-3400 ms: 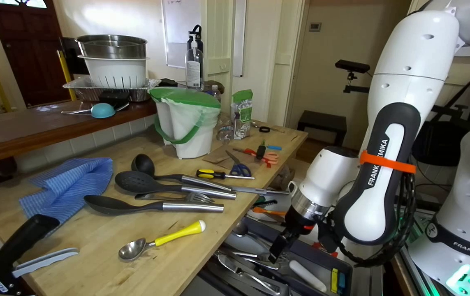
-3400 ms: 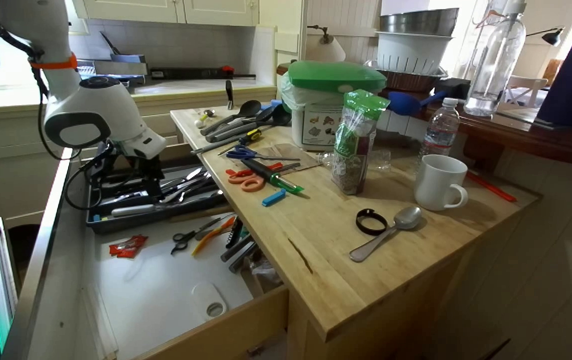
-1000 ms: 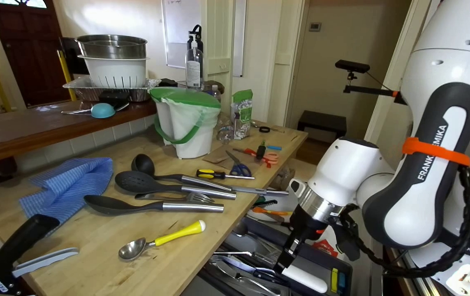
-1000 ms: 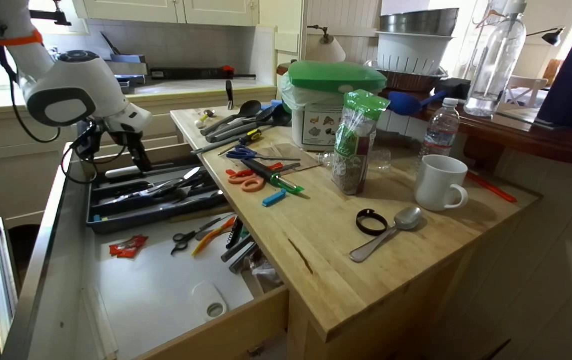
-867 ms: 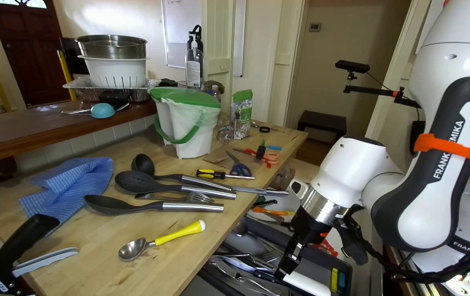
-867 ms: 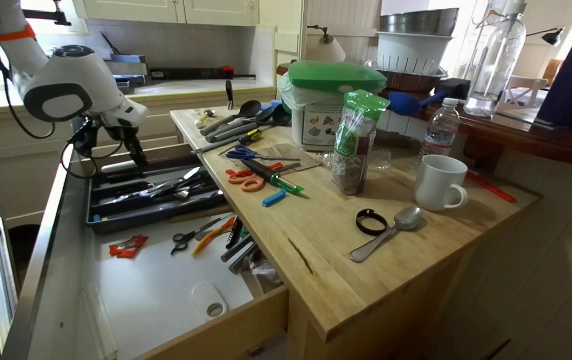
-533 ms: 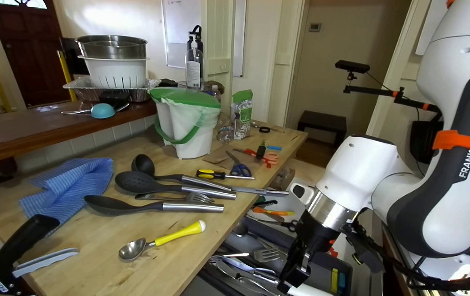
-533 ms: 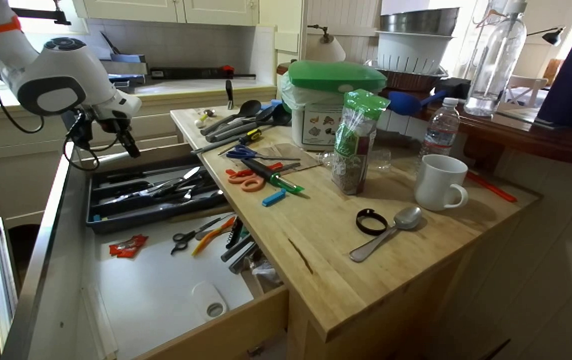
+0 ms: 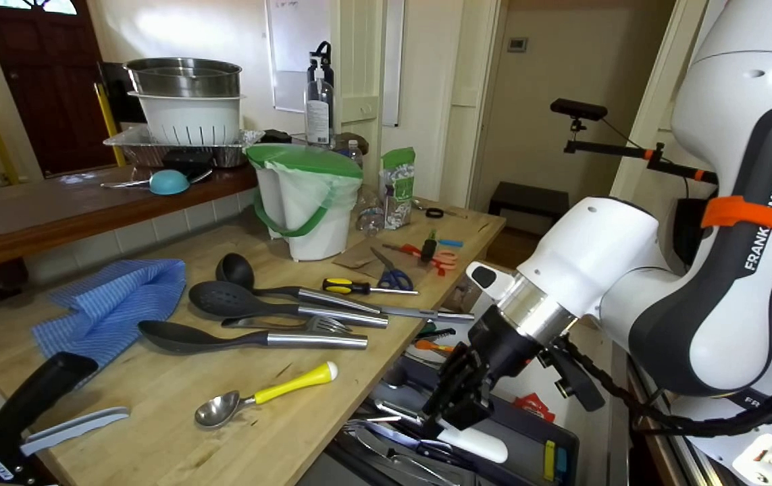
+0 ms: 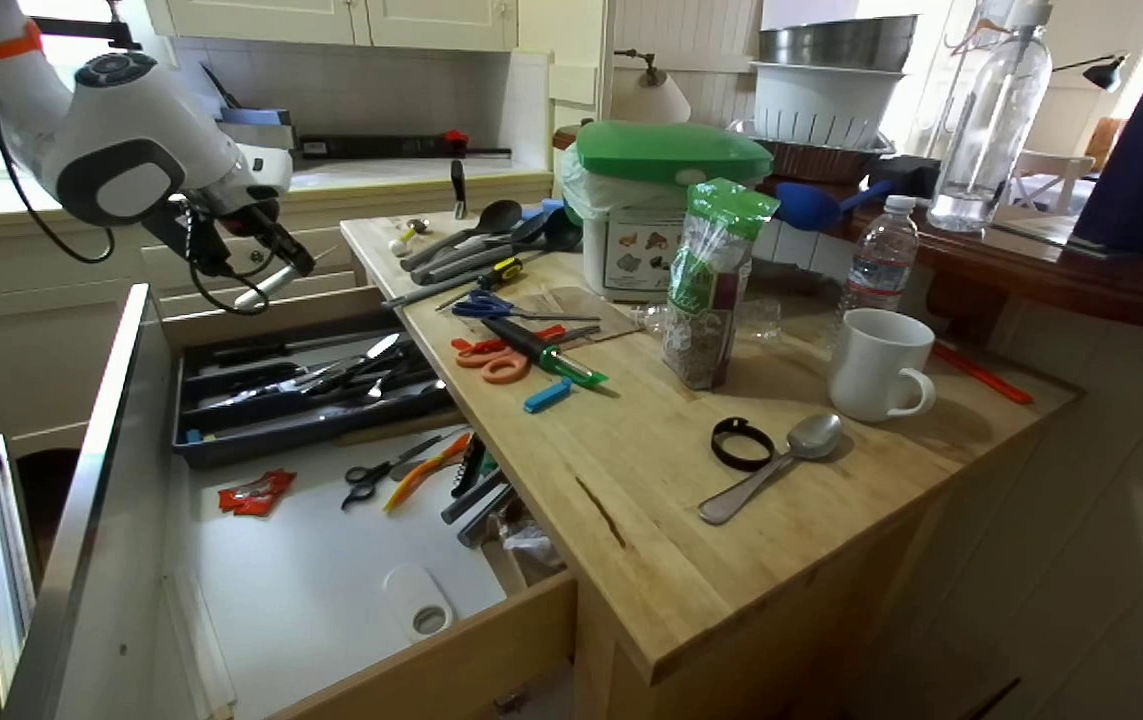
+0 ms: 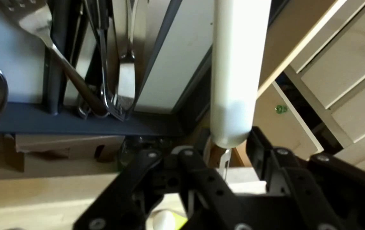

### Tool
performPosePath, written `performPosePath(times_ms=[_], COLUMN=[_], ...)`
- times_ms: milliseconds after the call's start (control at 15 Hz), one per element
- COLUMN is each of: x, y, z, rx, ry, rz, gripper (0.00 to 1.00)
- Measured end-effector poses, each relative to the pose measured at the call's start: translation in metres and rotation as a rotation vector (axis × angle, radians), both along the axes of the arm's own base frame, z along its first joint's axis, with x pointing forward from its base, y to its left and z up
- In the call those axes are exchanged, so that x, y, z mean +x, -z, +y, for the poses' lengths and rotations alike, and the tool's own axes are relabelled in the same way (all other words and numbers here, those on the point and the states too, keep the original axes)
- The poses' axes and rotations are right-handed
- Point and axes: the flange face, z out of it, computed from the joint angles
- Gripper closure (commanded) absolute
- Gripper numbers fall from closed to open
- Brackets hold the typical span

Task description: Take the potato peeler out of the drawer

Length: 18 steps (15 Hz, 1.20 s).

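- While the gripper (image 11: 229,140) hangs over the dark cutlery tray (image 10: 291,434), it grasps what is judged to be the potato peeler (image 10: 269,287).
- State of grasp: fingertips (image 11: 259,147) clenched across the white handle (image 11: 239,70), at the end from which a narrow metal strip (image 11: 224,161) shows.
- Location: above the tray and apart from the fork (image 11: 37,20) below; whether its lowest part clears the rim of the light-wood drawer (image 10: 471,650) cannot be told.
- Long axis: tilted, roughly crosswise to the gripper; the handle's free end appears lower in both exterior views and points away from the wooden countertop (image 10: 721,570), the metal end toward it.
- Determining relation (judged): countertop on the metal end's side, handle hanging low on the opposite side. A lift should therefore precede any sideways travel, lest the low end snag.
- Task stage (judged): picking done, removal from the drawer incomplete or only just achieved; with a single arm, no question of the nearer hand arises.
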Motion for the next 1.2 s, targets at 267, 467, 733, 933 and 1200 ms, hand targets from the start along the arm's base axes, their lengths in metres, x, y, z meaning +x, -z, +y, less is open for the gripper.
performPosePath(times_ms=[267, 467, 733, 933, 1200], x=[0.013, 0.022, 0.03, 0.031, 0.057], y=[-0.031, -0.053, -0.058, -0.058, -0.098], z=[-0.015, -0.045, -0.073, -0.071, -0.085], rx=[0.057, 0.131, 0.192, 0.213, 0.316], ry=[0.02, 0.133, 0.186, 0.191, 0.302], rz=[-0.224, -0.359, -0.385, -0.383, -0.499], gripper=[0.91, 0.66, 0.91, 0.91, 0.91])
